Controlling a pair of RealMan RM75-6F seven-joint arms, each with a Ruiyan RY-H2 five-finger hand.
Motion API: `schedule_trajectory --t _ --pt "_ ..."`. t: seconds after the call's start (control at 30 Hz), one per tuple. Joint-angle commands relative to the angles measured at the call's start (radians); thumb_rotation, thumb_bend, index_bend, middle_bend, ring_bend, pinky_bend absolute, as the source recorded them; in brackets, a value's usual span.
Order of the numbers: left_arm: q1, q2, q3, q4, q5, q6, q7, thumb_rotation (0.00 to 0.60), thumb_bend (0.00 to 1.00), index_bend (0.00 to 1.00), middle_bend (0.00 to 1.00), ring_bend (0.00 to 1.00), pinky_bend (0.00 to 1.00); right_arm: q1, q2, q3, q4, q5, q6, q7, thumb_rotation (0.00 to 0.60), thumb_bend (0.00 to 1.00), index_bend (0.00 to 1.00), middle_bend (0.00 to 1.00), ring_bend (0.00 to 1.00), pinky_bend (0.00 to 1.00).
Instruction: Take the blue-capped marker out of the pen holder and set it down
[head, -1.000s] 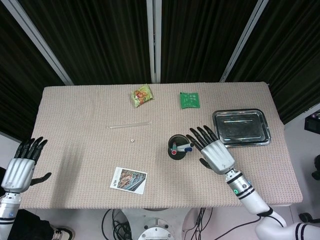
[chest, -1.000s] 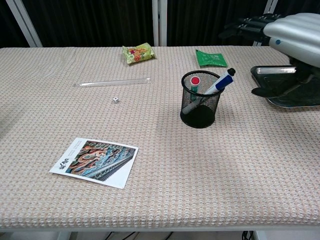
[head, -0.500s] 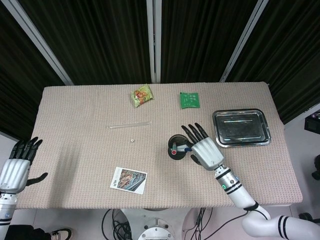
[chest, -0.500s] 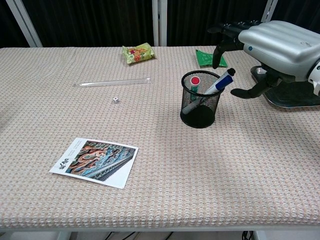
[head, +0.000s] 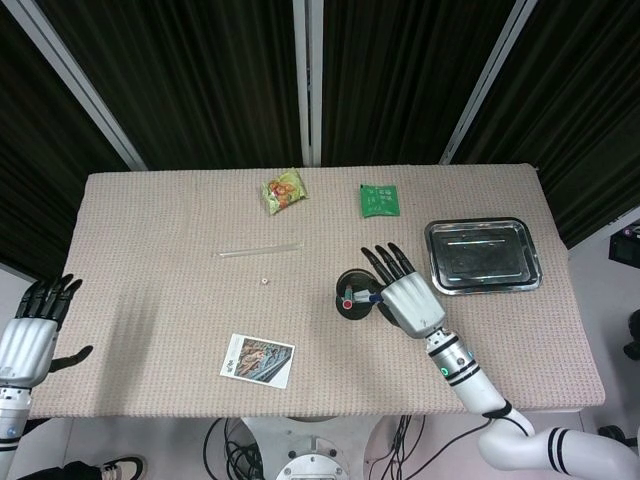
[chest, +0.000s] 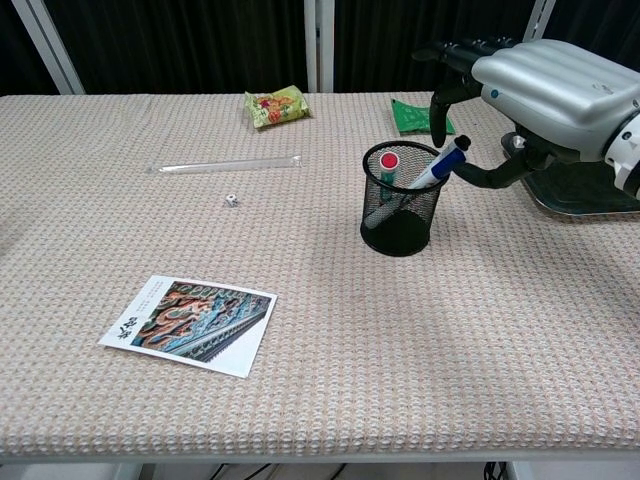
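Observation:
A black mesh pen holder (head: 345, 287) (chest: 400, 205) stands right of the table's middle. Out of it leans the blue-capped marker (chest: 437, 166) (head: 371, 297), tilted to the right, beside a red-capped marker (chest: 390, 163) (head: 347, 303). My right hand (head: 408, 300) (chest: 545, 85) hovers just right of and above the holder with its fingers spread. One finger hangs over the blue marker's top end and the thumb lies close beside it, with a small gap; nothing is held. My left hand (head: 30, 335) is open past the table's near left corner.
A metal tray (head: 482, 254) (chest: 560, 207) lies right of the hand. At the back lie a green packet (head: 379, 200) (chest: 422, 117) and a snack bag (head: 283, 190) (chest: 276, 105). A clear stick (chest: 225, 164), a small die (chest: 231, 201) and a postcard (head: 258, 360) (chest: 190, 323) lie left of the holder.
My right hand has moved left from beside the tray to the holder, and its thumb has come in toward the blue marker. My left hand has shifted slightly to the left.

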Motion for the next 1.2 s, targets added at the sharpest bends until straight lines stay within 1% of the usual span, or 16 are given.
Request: schedule_trajectory --t 0.03,0.33,0.5,0.63,0.87,0.97,1.07,1.2 --pt "-0.001 0.000 0.001 0.002 0.001 -0.002 -0.001 0.600 0.12 0.05 0.00 0.00 0.02 0.001 0.003 -0.008 0.002 0.000 -0.002 0.004 0.600 0.29 0.48 0.00 0.00 0.00" --pt "-0.003 -0.005 0.000 0.011 -0.001 -0.008 -0.007 0.600 0.12 0.05 0.00 0.00 0.02 0.002 0.002 -0.017 0.011 0.008 0.009 0.006 0.600 0.28 0.48 0.00 0.00 0.00" --pt "-0.002 -0.005 -0.002 0.013 -0.004 -0.009 -0.009 0.600 0.12 0.05 0.00 0.00 0.02 0.004 -0.007 -0.021 0.023 0.013 0.011 0.008 0.600 0.28 0.51 0.00 0.00 0.00" --pt "-0.002 -0.005 -0.002 0.014 -0.003 -0.009 -0.011 0.600 0.12 0.05 0.00 0.00 0.02 0.007 -0.015 -0.019 0.030 0.011 0.022 0.012 0.600 0.29 0.55 0.00 0.00 0.00" --pt "-0.001 -0.006 -0.003 0.018 -0.006 -0.010 -0.017 0.600 0.12 0.05 0.00 0.00 0.02 0.009 -0.024 -0.015 0.038 -0.001 0.048 0.024 0.600 0.30 0.68 0.00 0.00 0.00" --pt "-0.002 -0.006 -0.003 0.019 -0.005 -0.010 -0.019 0.600 0.12 0.05 0.00 0.00 0.02 0.004 -0.009 -0.010 0.023 -0.017 0.075 0.037 0.600 0.30 0.70 0.00 0.00 0.00" --pt "-0.003 -0.005 -0.005 0.017 -0.005 -0.011 -0.019 0.600 0.12 0.05 0.00 0.00 0.02 -0.009 0.026 -0.005 -0.013 -0.046 0.119 0.060 0.600 0.30 0.72 0.00 0.00 0.00" --pt "-0.005 -0.003 -0.006 0.015 -0.004 -0.012 -0.018 0.600 0.12 0.05 0.00 0.00 0.02 -0.046 0.104 0.004 -0.081 -0.074 0.193 0.122 0.600 0.30 0.74 0.00 0.00 0.00"
